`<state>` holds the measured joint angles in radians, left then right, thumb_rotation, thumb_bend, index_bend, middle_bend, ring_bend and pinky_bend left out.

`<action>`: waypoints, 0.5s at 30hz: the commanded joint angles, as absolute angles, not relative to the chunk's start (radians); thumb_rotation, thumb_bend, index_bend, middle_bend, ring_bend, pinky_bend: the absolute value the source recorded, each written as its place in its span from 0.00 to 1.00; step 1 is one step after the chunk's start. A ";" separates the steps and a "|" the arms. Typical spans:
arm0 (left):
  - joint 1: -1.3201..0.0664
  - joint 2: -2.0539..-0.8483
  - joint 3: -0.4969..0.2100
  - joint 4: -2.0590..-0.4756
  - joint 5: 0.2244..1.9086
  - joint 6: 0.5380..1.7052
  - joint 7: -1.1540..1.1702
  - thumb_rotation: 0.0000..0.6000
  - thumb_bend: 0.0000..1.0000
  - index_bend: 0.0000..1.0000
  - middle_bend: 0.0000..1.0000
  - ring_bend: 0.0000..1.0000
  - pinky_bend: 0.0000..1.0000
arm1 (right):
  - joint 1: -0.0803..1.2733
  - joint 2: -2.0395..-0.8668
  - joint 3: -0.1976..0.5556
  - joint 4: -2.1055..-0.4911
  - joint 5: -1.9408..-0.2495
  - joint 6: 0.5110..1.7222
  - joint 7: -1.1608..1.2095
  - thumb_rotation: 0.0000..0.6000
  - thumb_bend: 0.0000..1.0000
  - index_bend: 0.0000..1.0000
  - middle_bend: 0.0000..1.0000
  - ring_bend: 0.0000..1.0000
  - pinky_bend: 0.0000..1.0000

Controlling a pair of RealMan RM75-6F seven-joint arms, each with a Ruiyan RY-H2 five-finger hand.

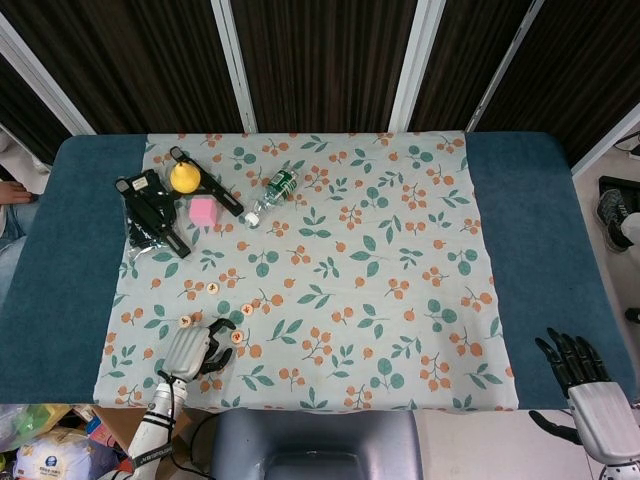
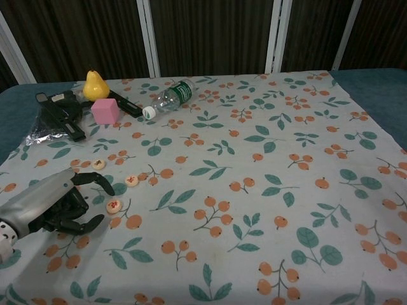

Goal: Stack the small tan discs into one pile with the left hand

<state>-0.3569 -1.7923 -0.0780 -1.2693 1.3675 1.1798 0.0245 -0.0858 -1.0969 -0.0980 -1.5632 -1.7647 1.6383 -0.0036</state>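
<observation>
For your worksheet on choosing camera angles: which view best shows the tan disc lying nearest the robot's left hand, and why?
The chest view: the tan disc appears large, its red mark visible, just beside the left hand. The head view shows the same disc only as a tiny dot near the hand.

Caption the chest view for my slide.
Left hand reaches beside a tan disc on the floral tablecloth.
</observation>
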 commanded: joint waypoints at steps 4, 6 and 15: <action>-0.370 -1.825 -0.092 -1.236 1.352 1.168 0.037 1.00 0.40 0.36 1.00 1.00 1.00 | -0.087 -1.095 -0.098 -1.563 -1.764 1.643 0.003 1.00 0.10 0.00 0.00 0.00 0.00; -0.372 -1.831 -0.092 -1.231 1.350 1.164 0.038 1.00 0.40 0.36 1.00 1.00 1.00 | -0.088 -1.094 -0.097 -1.562 -1.763 1.646 0.008 1.00 0.10 0.00 0.00 0.00 0.00; -0.380 -1.844 -0.100 -1.220 1.338 1.156 0.050 1.00 0.40 0.39 1.00 1.00 1.00 | -0.089 -1.091 -0.096 -1.561 -1.762 1.649 0.017 1.00 0.10 0.00 0.00 0.00 0.00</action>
